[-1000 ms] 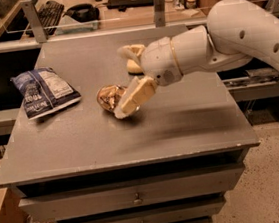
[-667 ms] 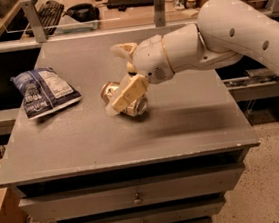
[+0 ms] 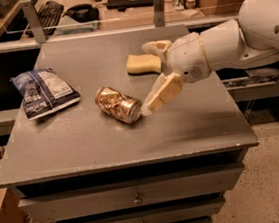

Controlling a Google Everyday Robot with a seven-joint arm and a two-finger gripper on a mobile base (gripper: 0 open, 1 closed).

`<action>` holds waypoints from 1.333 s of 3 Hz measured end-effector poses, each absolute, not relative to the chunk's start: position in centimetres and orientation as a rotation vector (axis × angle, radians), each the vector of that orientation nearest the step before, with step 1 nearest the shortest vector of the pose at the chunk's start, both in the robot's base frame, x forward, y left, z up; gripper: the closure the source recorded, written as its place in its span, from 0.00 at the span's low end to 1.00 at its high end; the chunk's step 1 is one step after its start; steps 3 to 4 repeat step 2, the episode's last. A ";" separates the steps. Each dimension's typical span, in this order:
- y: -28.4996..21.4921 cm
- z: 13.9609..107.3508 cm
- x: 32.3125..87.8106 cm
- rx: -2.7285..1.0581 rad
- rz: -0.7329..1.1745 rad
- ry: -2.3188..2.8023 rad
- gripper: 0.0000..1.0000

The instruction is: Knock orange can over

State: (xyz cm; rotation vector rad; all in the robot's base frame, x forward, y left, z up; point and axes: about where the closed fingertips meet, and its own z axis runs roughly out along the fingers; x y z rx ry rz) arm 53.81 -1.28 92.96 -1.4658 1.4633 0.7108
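The orange can (image 3: pixel 118 104) lies on its side on the grey table top (image 3: pixel 108 147), near the middle, its silver end pointing to the front right. My gripper (image 3: pixel 147 78) is just right of the can, open and empty, its jaws spread wide. The lower finger (image 3: pixel 161 94) has its tip close to the can's silver end; I cannot tell whether they touch. The upper finger (image 3: pixel 156 46) hangs over the yellow sponge.
A yellow sponge (image 3: pixel 142 64) lies behind the gripper. A blue-and-white snack bag (image 3: pixel 44 91) lies at the table's left. Drawers sit below the table top. Desks with a keyboard and clutter stand behind.
The can, which lay against my fingers, still lies on its side. My gripper has drawn back to the right, away from it.
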 end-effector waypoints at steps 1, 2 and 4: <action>-8.4 94.0 53.3 -1.472 0.594 1.510 0.00; -9.4 94.3 53.2 -1.473 0.583 1.517 0.00; -9.4 94.3 53.2 -1.473 0.583 1.517 0.00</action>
